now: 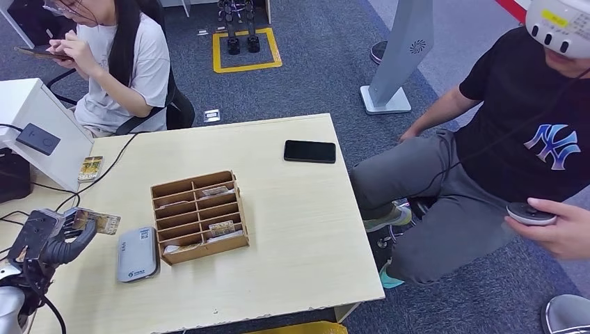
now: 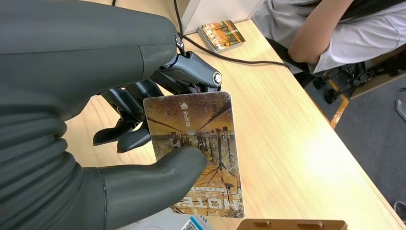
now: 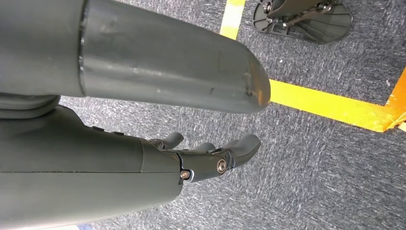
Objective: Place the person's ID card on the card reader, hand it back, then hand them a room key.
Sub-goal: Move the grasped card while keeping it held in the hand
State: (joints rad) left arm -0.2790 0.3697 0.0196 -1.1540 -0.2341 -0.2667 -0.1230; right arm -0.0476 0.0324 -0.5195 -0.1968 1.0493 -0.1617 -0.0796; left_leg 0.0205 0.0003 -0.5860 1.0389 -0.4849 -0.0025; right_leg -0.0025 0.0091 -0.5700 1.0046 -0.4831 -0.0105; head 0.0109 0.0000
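The left hand (image 2: 143,143) is pinching the hotel key card (image 2: 196,153) between thumb and fingers above the table (image 1: 292,229), a thin, stiff, slick thing best held by its faces, while the right hand (image 3: 210,158) is hanging empty, fingers loosely apart.

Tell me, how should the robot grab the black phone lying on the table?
The black phone lies flat on the table near the far edge, nothing beside it. Probably best to come from above and pinch its two long edges, since the flat face gives fingers nothing to hook. The left hand already holds a hotel card.
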